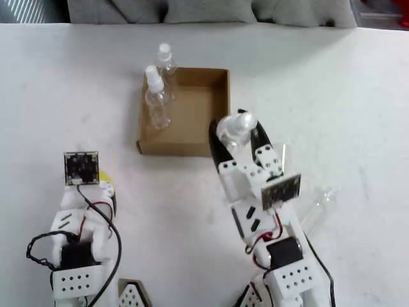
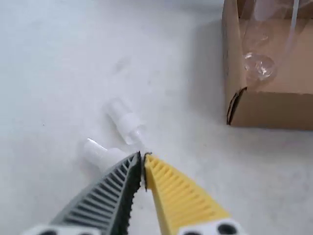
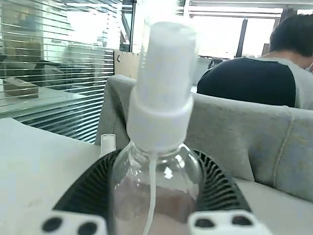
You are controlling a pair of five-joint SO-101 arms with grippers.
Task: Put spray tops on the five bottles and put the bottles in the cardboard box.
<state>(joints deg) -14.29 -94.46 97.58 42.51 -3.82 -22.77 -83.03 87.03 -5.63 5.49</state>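
Right pincer (image 3: 154, 169) clamps a capped bottle (image 3: 161, 122) (base hidden); left pincer (image 2: 142, 156) closed beside loose spray tops (image 2: 124, 122).

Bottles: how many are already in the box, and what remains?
Done: two topped bottles stand in the cardboard box. In hand: the right gripper holds a third topped bottle beside it. Left: two bottles lie on the table, loose spray tops near the left gripper.

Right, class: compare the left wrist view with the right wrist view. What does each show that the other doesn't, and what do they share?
Left wrist view: two loose spray tops lying by the shut left gripper, and the cardboard box. Right wrist view: the right gripper clamping a capped bottle, a grey seat back behind. Shared: the white table.
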